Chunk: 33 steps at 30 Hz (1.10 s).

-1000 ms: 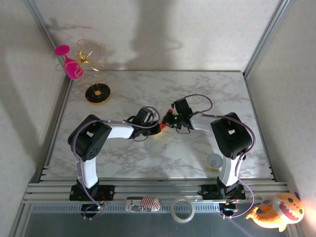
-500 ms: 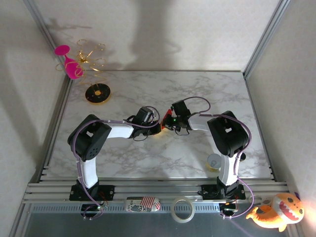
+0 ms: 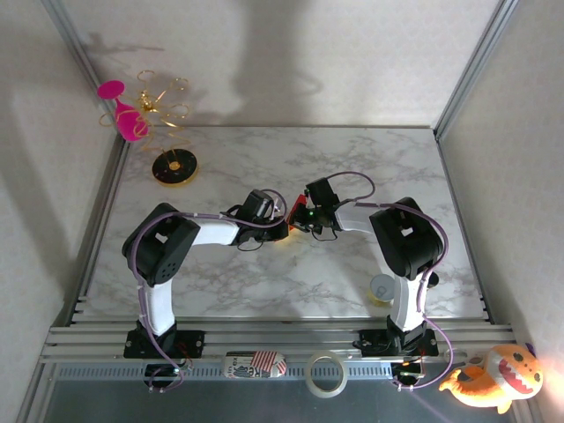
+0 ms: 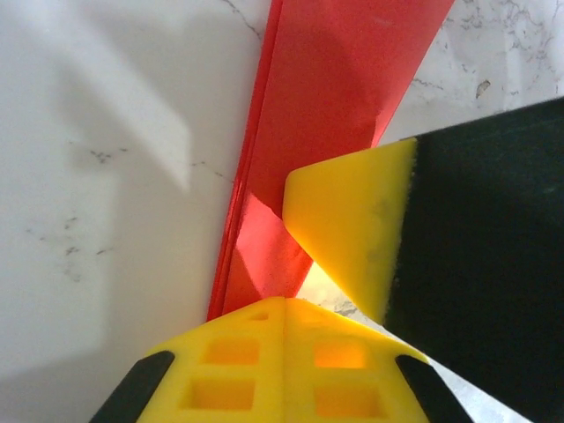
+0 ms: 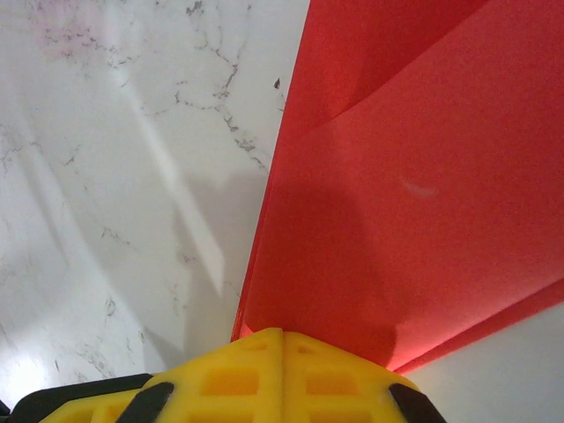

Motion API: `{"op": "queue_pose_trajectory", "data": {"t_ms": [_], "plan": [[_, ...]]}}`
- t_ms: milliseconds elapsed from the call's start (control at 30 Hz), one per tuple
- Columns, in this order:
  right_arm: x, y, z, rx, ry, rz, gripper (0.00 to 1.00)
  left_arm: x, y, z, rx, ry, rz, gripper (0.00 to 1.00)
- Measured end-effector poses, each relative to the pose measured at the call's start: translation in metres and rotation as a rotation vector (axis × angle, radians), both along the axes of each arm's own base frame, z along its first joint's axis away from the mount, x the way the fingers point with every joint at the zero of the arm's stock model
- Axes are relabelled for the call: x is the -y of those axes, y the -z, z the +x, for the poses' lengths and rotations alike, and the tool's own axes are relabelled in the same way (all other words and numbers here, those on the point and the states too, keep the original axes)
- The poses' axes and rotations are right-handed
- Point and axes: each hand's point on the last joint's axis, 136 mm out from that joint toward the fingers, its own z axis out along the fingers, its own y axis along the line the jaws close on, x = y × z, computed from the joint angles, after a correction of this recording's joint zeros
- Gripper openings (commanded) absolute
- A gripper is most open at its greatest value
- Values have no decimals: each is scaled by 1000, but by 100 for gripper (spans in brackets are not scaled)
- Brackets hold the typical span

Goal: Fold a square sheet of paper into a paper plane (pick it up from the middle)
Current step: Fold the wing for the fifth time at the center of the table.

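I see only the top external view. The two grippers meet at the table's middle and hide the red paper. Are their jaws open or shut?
Observer: Both shut: the yellow fingers of the left gripper and right gripper are pressed together, tips at the red paper.
Operator: Is the paper one flat sheet?
Observer: No, folded: the right wrist view shows overlapping layers.
Operator: How close are the grippers?
Observer: In the left wrist view, a yellow finger of the right gripper lies over the paper just ahead of the left fingertips.

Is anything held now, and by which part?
Unclear: the shut left gripper and right gripper meet the red paper at its edge, pinching or only pressing.
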Motion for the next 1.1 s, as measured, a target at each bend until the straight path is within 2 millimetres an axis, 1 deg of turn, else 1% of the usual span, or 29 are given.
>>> {"op": "queue_pose_trajectory", "data": {"t_ms": [367,700,1100], "plan": [[-2,1,2,-5,-8,-4,4,-7,2,-1,47,110,52,0],[-3,1,2,-6,-17,-5,4,-15,2,-11,69,213,112,0],[-3,1,2,-6,-26,-11,4,-33,2,-24,36,237,185,0]]}}
